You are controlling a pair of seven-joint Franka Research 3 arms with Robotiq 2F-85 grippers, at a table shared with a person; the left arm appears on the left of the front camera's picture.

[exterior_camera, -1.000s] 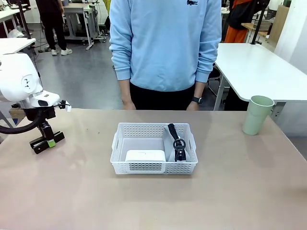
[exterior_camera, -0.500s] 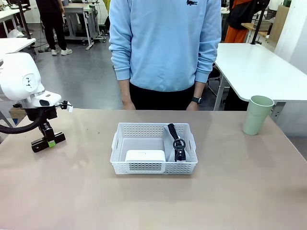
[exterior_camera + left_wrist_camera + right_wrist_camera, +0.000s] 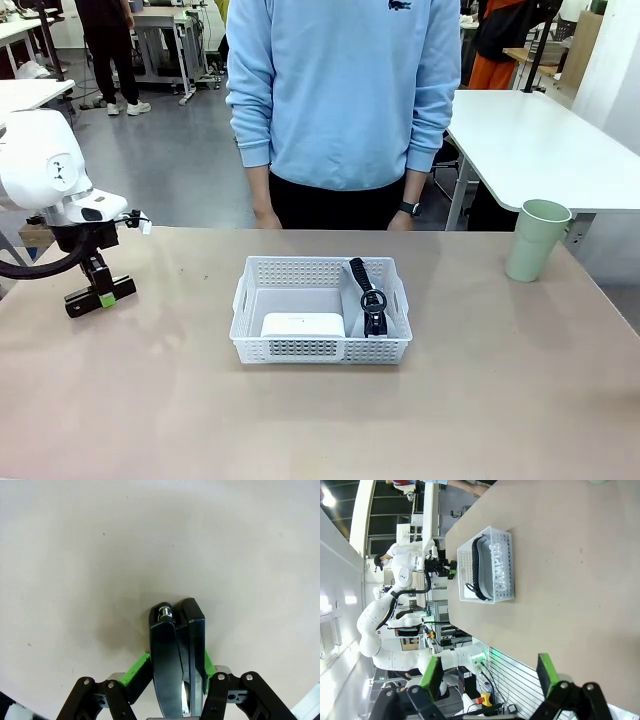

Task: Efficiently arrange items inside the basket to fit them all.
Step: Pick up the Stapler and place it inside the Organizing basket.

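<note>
At the table's left, my left gripper (image 3: 99,296) is shut on the black stapler (image 3: 100,297), which lies crosswise low over the tabletop. In the left wrist view the stapler (image 3: 177,630) sticks out from between the green pads of that gripper (image 3: 175,672). The white basket (image 3: 320,348) sits mid-table and holds the white box (image 3: 303,324) at its front left and the grey pouch (image 3: 362,290) on edge at its right. The pale green cup (image 3: 536,240) stands upright at the far right. My right gripper (image 3: 490,675) is open, well away from the basket (image 3: 492,565).
A person in a light blue sweatshirt (image 3: 345,90) stands at the table's far edge, hands hanging by the thighs. A second white table (image 3: 530,140) lies behind the cup. Bare tabletop surrounds the basket on all sides.
The left gripper's jaws have closed on the stapler. The left arm has shifted a little. Basket, box, pouch and cup have stayed put.
</note>
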